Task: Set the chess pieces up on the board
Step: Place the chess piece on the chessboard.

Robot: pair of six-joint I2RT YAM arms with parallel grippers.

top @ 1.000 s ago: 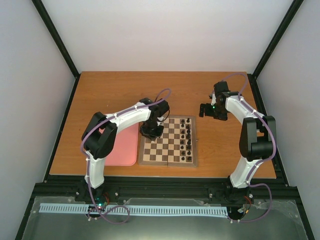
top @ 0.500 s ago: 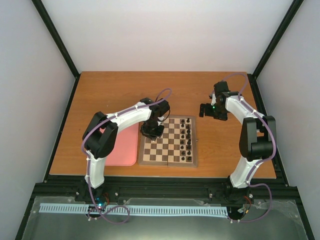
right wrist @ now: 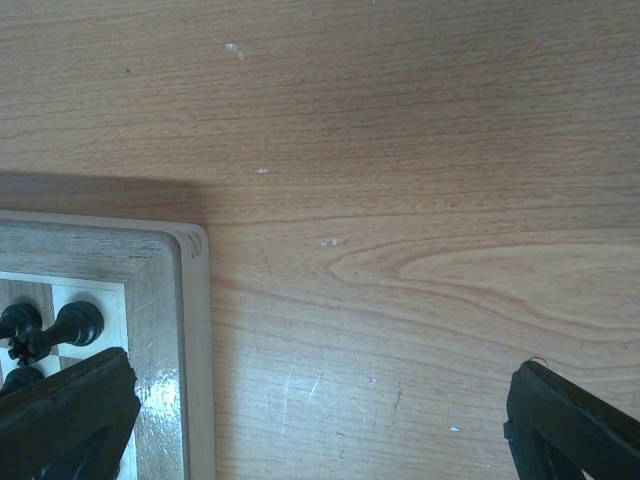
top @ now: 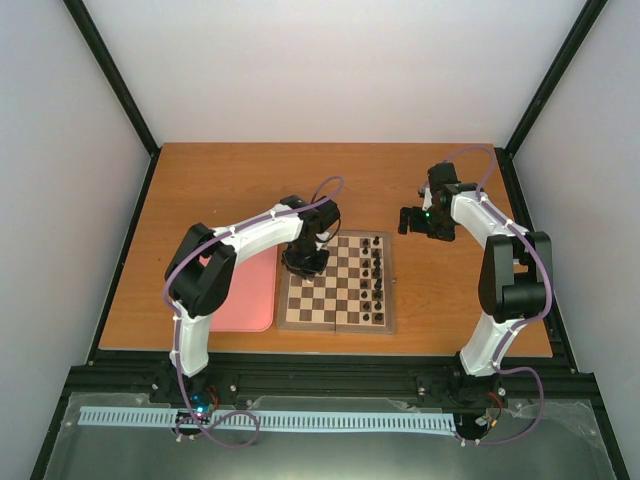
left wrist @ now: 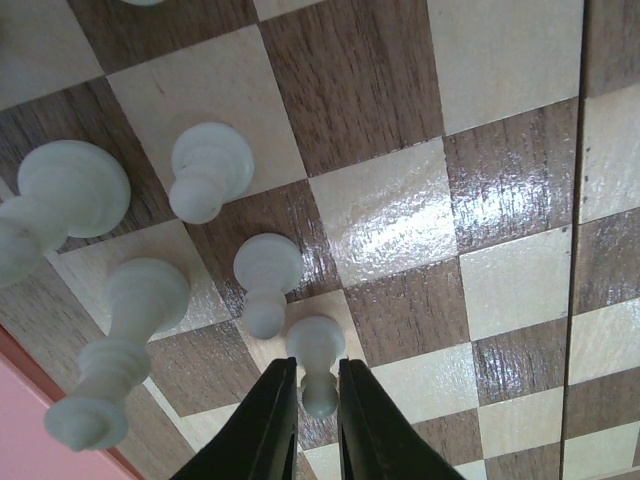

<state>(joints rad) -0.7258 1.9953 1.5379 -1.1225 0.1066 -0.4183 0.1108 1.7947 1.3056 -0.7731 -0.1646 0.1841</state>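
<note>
**White pawn in left fingers, nothing moving for the last second**

Change: effectively none. In the top view both arms hold the same pose across all three samples. The left gripper (top: 303, 262) is parked over the tray-side files of the board (top: 337, 325), and the right gripper (top: 415, 220) is off the board's far right corner, over the table (top: 240, 190). My read is a dwell at the grasp/release point rather than transit, so this pawn's placement isn't finished yet.

Left wrist view:
- The left gripper's fingers (left wrist: 280, 420) are drawn narrow, down to about the pawn's width.
- One end of the white pawn (left wrist: 314, 340) sits in the gap between the tips. It reads as pinched, though pad contact isn't clearly visible.
- The pawn is over a light square near the board edge. The pink tray (left wrist: 20, 440) shows just past that edge.
- Four other white pieces (left wrist: 268, 268) stand on neighbouring squares, up and left of the fingers and apart from them.

Right wrist view: the jaws are spread wide and hold nothing. Only bare table lies between the fingers (right wrist: 70, 410), with the board corner and a few black pieces (right wrist: 75, 322) beside the left finger.

The black pieces already fill the files on the right side of the board.
</note>
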